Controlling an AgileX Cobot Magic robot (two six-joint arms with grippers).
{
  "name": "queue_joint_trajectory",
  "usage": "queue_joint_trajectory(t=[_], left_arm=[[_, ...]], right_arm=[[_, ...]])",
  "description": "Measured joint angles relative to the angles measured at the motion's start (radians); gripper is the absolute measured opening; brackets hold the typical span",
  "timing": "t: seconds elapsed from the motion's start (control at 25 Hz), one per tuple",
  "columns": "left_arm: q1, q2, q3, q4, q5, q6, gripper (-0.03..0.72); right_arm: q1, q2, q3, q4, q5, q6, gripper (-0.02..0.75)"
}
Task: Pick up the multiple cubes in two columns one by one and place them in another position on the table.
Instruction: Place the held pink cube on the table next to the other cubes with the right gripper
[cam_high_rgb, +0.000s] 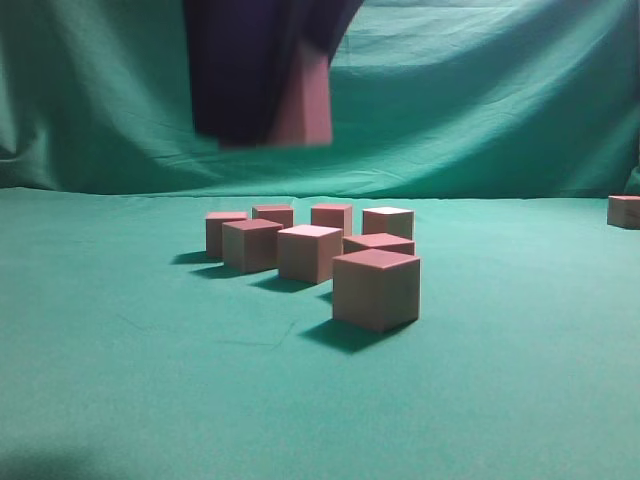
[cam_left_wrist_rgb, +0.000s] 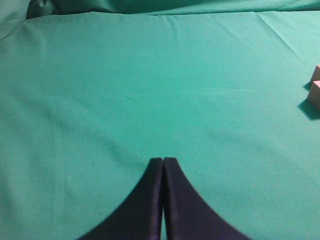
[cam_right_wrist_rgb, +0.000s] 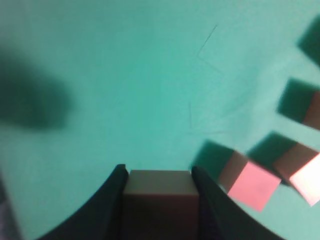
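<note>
The green table (cam_high_rgb: 120, 380) was mostly bare cloth, with a bunch of eight cubes (cam_high_rgb: 312, 252) sitting in two rough columns near the middle and one more cube (cam_high_rgb: 624, 211) way off at the right edge. My right gripper (cam_right_wrist_rgb: 160, 200) was up in the air, clamped around a single cube (cam_right_wrist_rgb: 160, 186) between both fingers. My left gripper (cam_left_wrist_rgb: 163, 165) hung low over bare cloth, fingers pressed together with nothing in them.

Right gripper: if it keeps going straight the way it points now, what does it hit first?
Probably bare table. The right gripper, holding a cube, points down at open green cloth; the nearest loose cube sits off to its right. Depth is unclear.
</note>
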Motion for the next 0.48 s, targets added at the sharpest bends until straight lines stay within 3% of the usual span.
queue_joint_trajectory(t=[0.48], left_arm=[[0.0,0.0,0.0,0.0,0.0,0.0,0.0]], right_arm=[[-0.004,0.143,0.002,-0.043,-0.156,0.03,0.254]])
